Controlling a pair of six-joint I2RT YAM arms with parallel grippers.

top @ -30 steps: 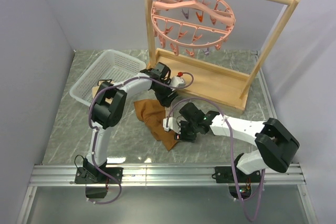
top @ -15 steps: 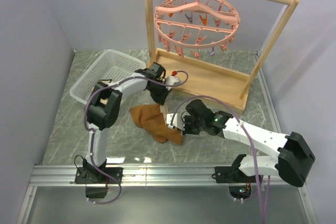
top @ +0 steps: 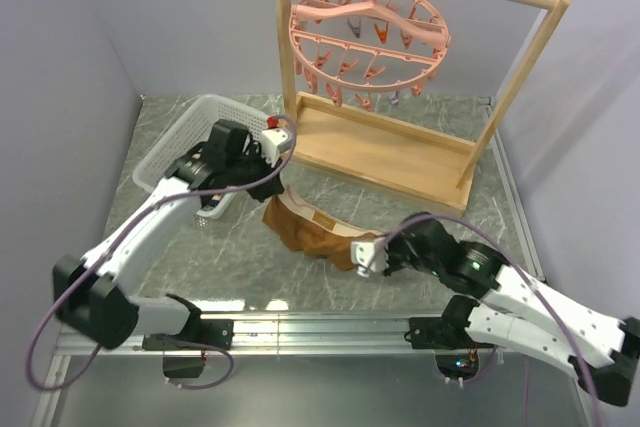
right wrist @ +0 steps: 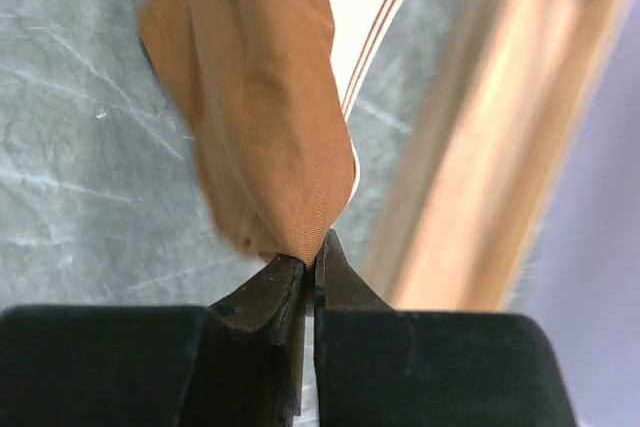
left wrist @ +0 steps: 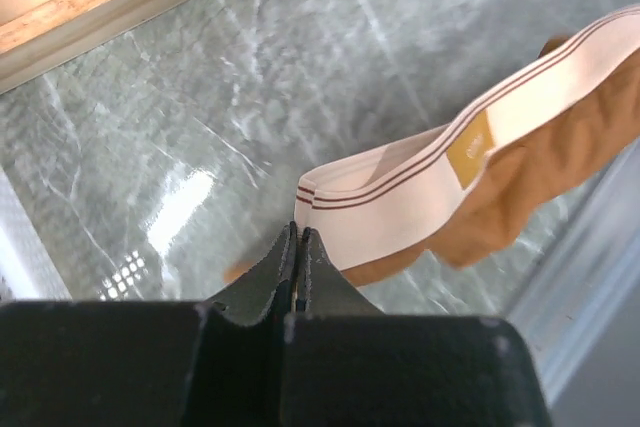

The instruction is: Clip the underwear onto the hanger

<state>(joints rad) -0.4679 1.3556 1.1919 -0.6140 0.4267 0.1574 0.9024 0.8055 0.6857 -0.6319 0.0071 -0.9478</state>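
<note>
Our left gripper (left wrist: 300, 234) is pinching the tan waistband (left wrist: 420, 177) of the underwear (top: 315, 232); our right gripper (right wrist: 312, 259) is nipping its brown cloth; we are holding it stretched left-to-right between the 2, with the hanger (top: 368, 42) hanging above and beyond, nearer the right.

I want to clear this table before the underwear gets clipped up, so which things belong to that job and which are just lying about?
For the job: underwear, hanger.
Lying about: basket; rack, which only bears the hanger.
</note>
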